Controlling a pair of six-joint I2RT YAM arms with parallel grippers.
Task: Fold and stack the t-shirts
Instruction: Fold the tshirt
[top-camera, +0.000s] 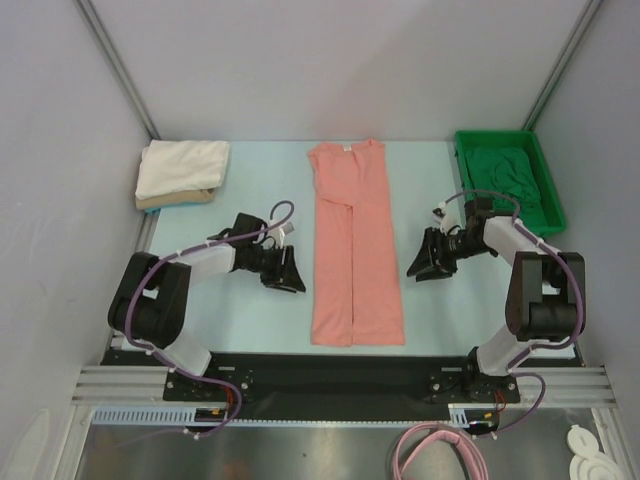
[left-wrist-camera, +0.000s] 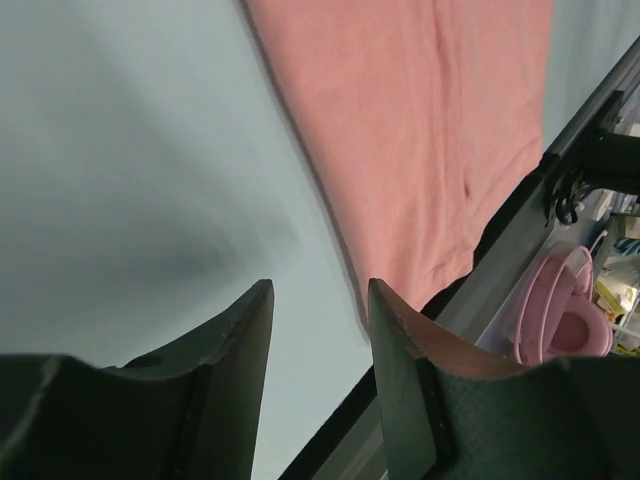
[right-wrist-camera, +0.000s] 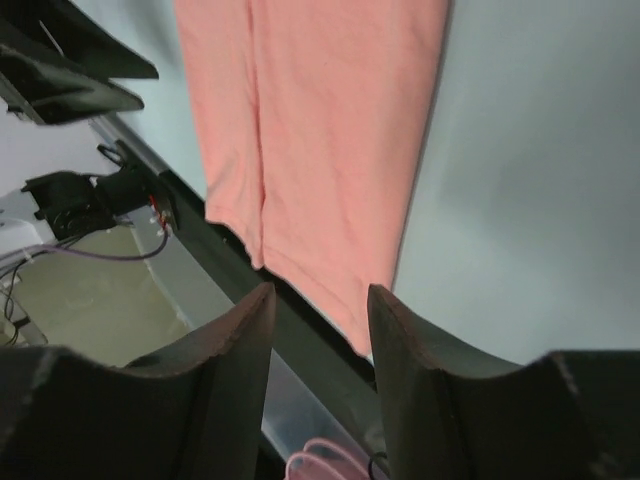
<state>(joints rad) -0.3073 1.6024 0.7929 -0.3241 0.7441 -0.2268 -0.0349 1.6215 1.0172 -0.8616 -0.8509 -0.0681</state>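
Bare table (top-camera: 260, 185) runs down both long sides of the salmon-pink t-shirt (top-camera: 355, 250). The left gripper (top-camera: 297, 270) and right gripper (top-camera: 414, 258) each stand in one of those strips, near the cloth but apart from it, jaws parted and empty. The back-left corner is taken by the stacked white and tan t-shirts (top-camera: 182, 170), and the back-right by the green tray (top-camera: 495, 137) holding a dark green t-shirt (top-camera: 505, 175).
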